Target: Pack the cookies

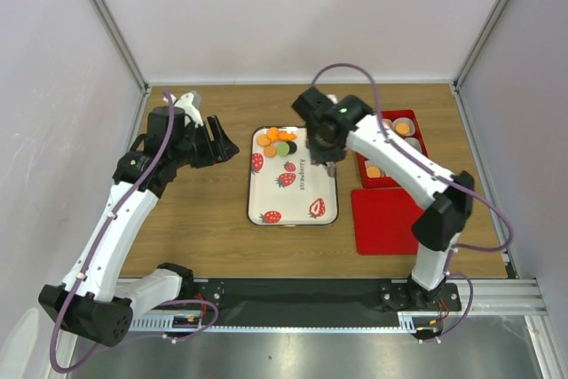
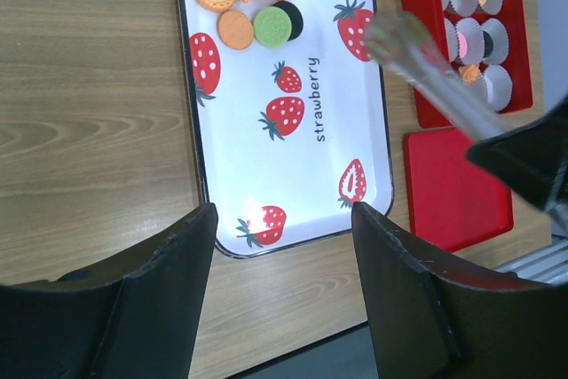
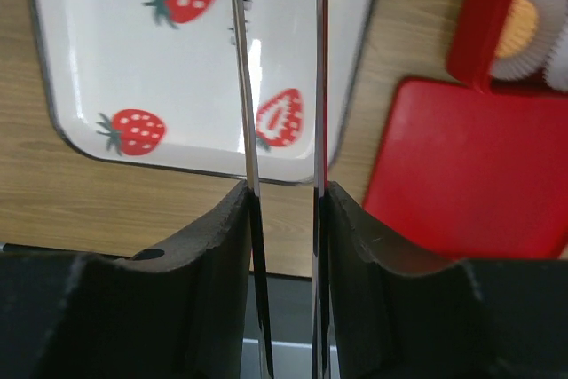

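Note:
Several cookies (image 1: 280, 141) in orange, tan, green and black lie bunched at the far end of the strawberry tray (image 1: 293, 201); the left wrist view shows the cookies (image 2: 248, 6) too. My right gripper (image 1: 321, 153) hangs over the tray's right side, shut on a pair of metal tongs (image 3: 244, 86) whose two blades run out between its fingers (image 3: 213, 246). No cookie shows between the blades; their tips are cut off. My left gripper (image 2: 284, 215) is open and holds nothing, off the tray's left edge.
A red box (image 1: 419, 135) holding white paper cups, some with cookies in them, stands right of the tray. Its red lid (image 1: 386, 219) lies flat in front of it. White walls close in the wooden table on three sides.

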{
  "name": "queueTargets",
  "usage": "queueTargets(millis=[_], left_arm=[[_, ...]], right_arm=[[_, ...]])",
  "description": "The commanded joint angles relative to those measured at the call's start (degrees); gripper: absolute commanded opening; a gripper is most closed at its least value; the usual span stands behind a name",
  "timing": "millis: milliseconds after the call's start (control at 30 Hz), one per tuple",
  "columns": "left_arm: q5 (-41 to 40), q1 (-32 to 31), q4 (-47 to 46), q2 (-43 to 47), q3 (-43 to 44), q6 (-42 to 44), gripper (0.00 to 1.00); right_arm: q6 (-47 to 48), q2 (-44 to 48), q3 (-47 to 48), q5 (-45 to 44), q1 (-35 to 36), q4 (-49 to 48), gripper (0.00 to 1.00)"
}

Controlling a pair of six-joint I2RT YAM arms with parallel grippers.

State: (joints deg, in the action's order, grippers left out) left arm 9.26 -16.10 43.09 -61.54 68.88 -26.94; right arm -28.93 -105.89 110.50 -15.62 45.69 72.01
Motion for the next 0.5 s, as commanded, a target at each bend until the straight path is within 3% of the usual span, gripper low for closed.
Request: queueTargets(millis=[0,467], left_arm=[[1.8,0.5,-2.9,-0.2,-0.4,-0.4,0.68],[4.8,0.5,-4.3,-2.0,-0.9,-0.5,0.68]], right_arm=[[-1.7,8.6,-3.8,-1.8,-4.5,1.5,0.29],[-2.2,24.3,-20.4,-3.0,-22.0,2.4,0.31]])
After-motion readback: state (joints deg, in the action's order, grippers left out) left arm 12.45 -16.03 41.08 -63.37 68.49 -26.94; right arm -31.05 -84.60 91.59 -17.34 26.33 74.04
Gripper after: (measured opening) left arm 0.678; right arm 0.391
